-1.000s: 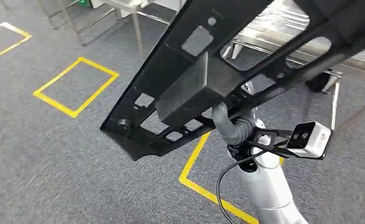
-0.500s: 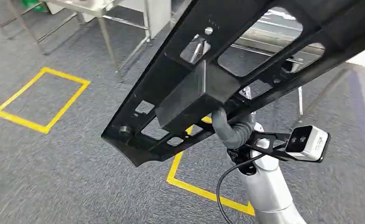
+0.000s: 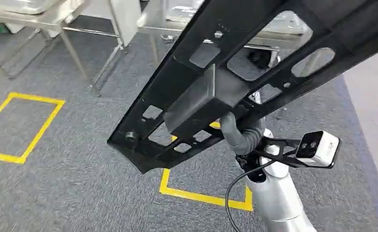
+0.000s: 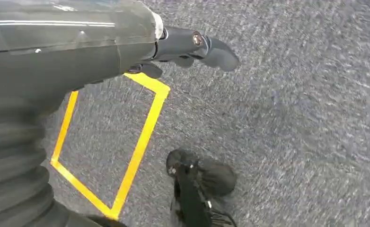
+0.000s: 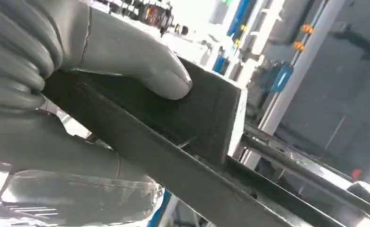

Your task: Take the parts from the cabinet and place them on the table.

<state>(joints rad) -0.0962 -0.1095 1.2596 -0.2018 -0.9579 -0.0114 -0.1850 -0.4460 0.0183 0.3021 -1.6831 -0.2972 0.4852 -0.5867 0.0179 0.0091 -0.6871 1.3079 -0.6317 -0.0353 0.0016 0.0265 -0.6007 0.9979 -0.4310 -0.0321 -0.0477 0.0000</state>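
Head view swung toward steel-legged metal table (image 3: 76,29) since a second ago, right hand (image 3: 240,133) gripping long black perforated frame part (image 3: 235,72), left hand (image 4: 192,47) empty, fingers loosely apart; placement next.

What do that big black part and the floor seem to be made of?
The part looks like matte black moulded plastic or coated metal: dull sheen, clean cut-outs; which one I can't tell. The floor looks like grey short-pile carpet, with a speckled, fuzzy texture.

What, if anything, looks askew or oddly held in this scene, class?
The long black part hangs tilted across the head view. The right hand grips it at one spot near its middle, leaving both ends unsupported. Nothing looks spilled or damaged.
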